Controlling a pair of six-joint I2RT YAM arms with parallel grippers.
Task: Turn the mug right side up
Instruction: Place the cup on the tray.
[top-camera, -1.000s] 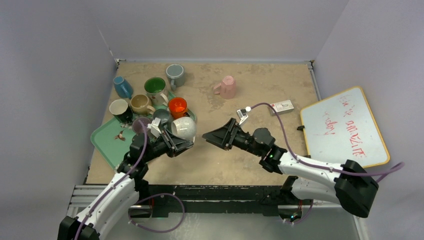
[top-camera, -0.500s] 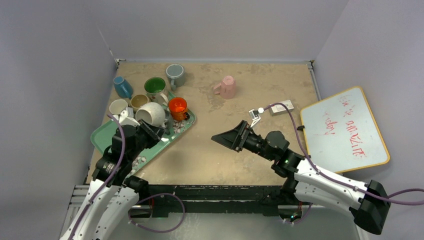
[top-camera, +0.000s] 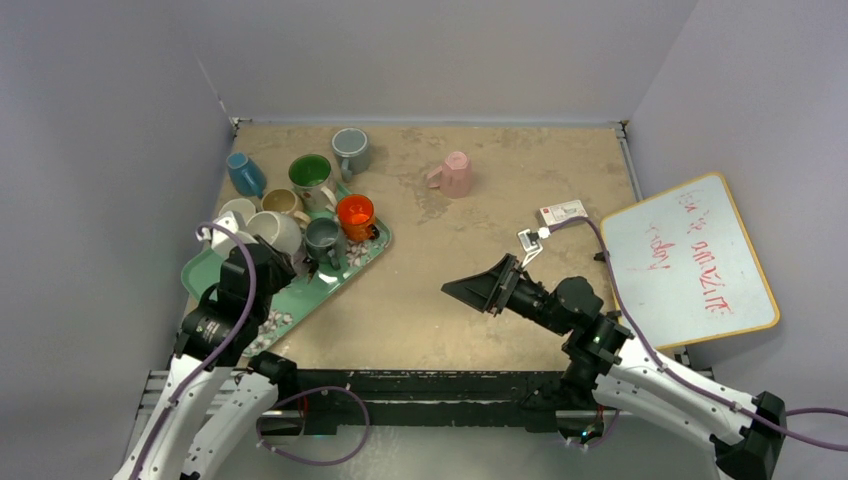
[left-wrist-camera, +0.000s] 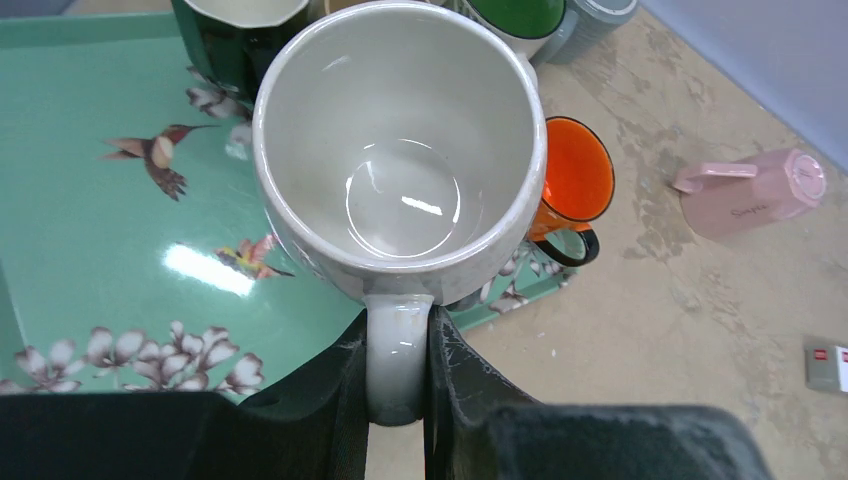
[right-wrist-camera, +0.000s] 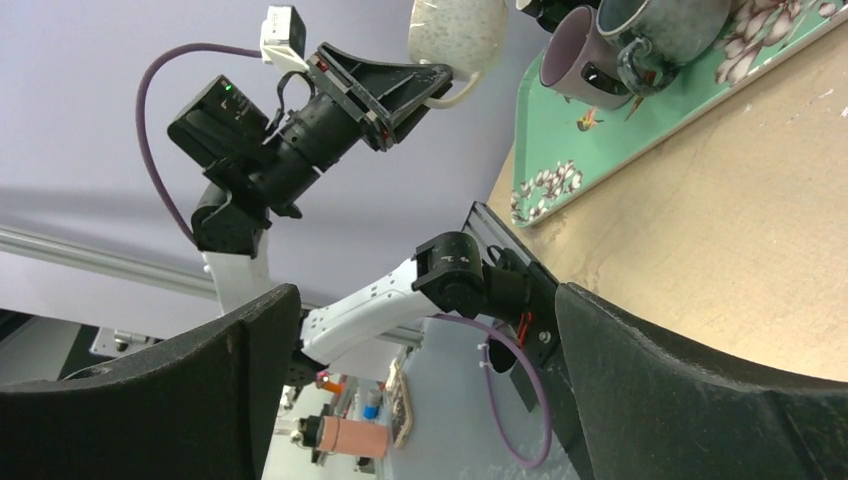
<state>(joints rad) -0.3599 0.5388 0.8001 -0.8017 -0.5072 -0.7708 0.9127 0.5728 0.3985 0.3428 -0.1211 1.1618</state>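
Tray (left-wrist-camera: 80, 260) is lying under mug (left-wrist-camera: 400, 130); left gripper (left-wrist-camera: 398, 345) is pinching its handle, mouth facing wrist; right gripper (top-camera: 475, 285) gaping, well apart.

Pale lavender walls (top-camera: 450, 60) around tan tabletop (top-camera: 430, 320)

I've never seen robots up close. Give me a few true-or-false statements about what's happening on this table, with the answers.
1. The left gripper grips the white mug by its handle. True.
2. The right gripper holds the pink mug. False: it is open and empty, and the pink mug sits far back on the table.
3. The white mug is full of coffee. False: its inside is empty.
4. An orange mug stands on the green tray. True.
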